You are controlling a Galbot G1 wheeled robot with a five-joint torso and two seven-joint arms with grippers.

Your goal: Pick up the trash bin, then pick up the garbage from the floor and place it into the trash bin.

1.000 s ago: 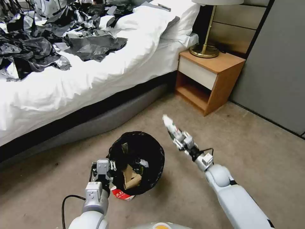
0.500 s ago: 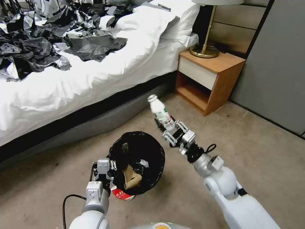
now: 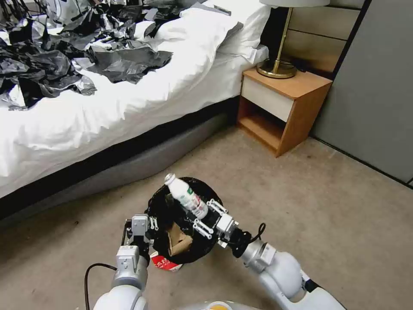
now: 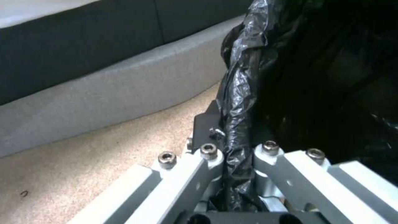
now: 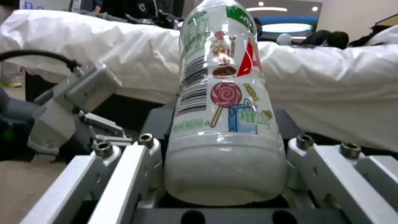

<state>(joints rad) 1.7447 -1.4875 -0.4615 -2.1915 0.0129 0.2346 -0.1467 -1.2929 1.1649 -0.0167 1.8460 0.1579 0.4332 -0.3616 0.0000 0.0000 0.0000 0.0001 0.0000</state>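
Note:
The trash bin [image 3: 206, 252], lined with a black bag [image 4: 244, 93], hangs just above the carpet. My left gripper [image 3: 144, 227] is shut on its near-left rim, and in the left wrist view the fingers [image 4: 207, 161] pinch the bag's fold. Brown paper [image 3: 177, 242] lies inside. My right gripper [image 3: 205, 220] is shut on a white bottle [image 3: 186, 197] with a printed label [image 5: 224, 93]. It holds the bottle tilted, cap up, over the bin's opening. In the right wrist view the pads clamp the bottle's base.
A bed with a white duvet [image 3: 129, 99] and a heap of black plastic bags [image 3: 51, 56] runs along the left. A wooden nightstand [image 3: 284, 103] with a brass lamp [image 3: 277, 64] stands at the back right, beside a grey wall [image 3: 378, 86]. Open carpet [image 3: 335, 206] lies to the right.
My right gripper has swung the bottle from right of the bin back toward me, and it is now over the bin's opening. The left gripper and bin have stayed still.

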